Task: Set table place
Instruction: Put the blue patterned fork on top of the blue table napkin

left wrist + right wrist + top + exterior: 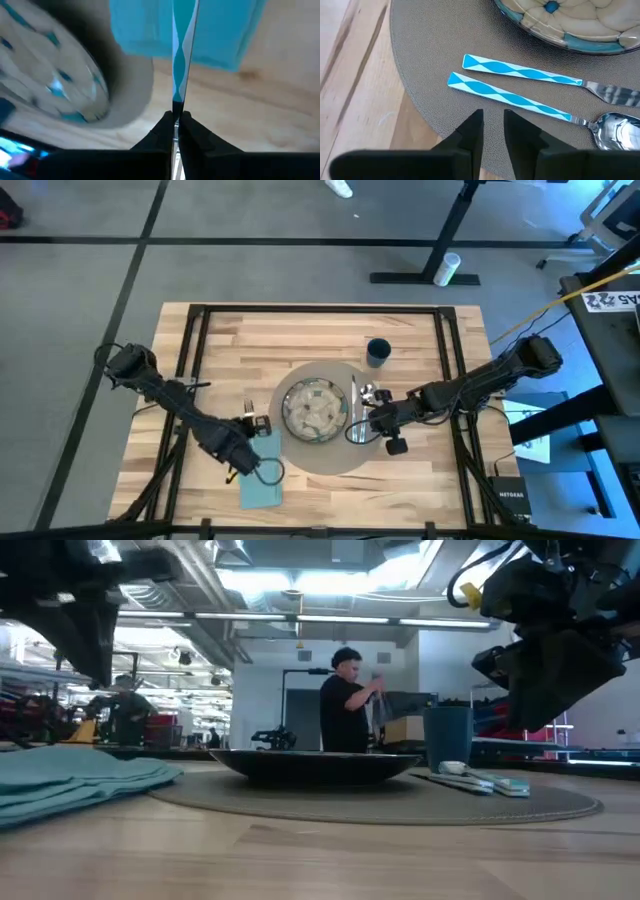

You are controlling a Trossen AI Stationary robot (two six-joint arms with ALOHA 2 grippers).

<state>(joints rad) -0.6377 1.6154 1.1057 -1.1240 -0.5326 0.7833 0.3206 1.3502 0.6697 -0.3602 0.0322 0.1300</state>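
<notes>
Placemat (330, 450), plate (314, 409), cup (378, 352), knife (520, 73) and spoon (530, 104) are set — at four o'clock right gripper (493, 121) hovers narrowly open; left gripper (176, 119) pinches the fork (181, 60) just past the napkin (262, 472), unplaced.

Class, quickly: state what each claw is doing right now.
Left claw: closed on a patterned utensil handle.
Right claw: open, empty, over the placemat.

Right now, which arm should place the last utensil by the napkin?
Left. Its tool is shut on a blue-patterned utensil, just past the teal napkin. The right tool hangs open and empty over the placemat, across the plate.
</notes>
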